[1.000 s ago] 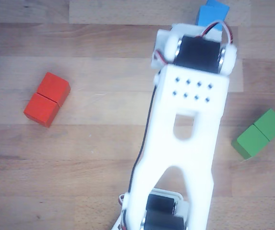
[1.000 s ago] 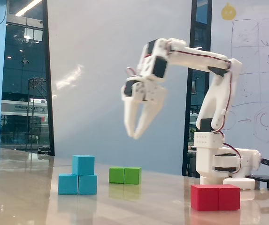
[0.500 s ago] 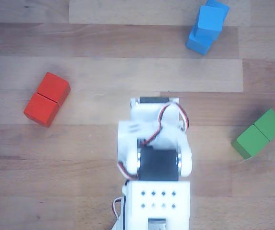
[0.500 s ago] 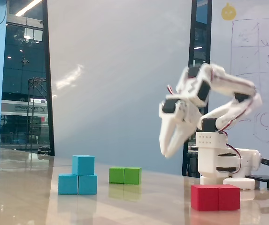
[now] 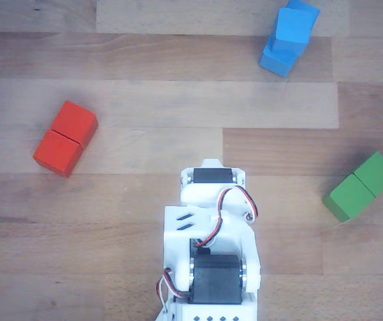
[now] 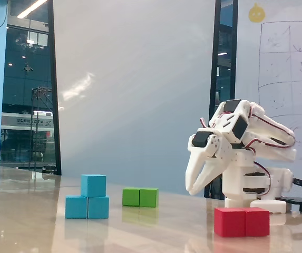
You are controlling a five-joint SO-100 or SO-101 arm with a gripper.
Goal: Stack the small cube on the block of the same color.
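Three two-segment blocks lie on your wooden table [image 5: 178,100], and one of them already carries the small cube. In the fixed view, at lower left of the frame, you see the small cube [image 6: 93,185] sitting on top of the blue block [image 6: 87,207], over its right half and a little past the seam. In the other view the same pair is at the upper right of the frame: the small cube [image 5: 293,25] covers the middle of the blue block [image 5: 277,57] and looks slightly turned against it.

The red block [image 5: 65,138] is at the middle left of the other view, and the green block [image 5: 361,186] at the right edge, both well apart from the blue one.

Your gripper [image 6: 193,190] hangs folded close to the arm's base at the right of the fixed view, pointing down to the table and holding nothing. Its fingers are together and fully meet.
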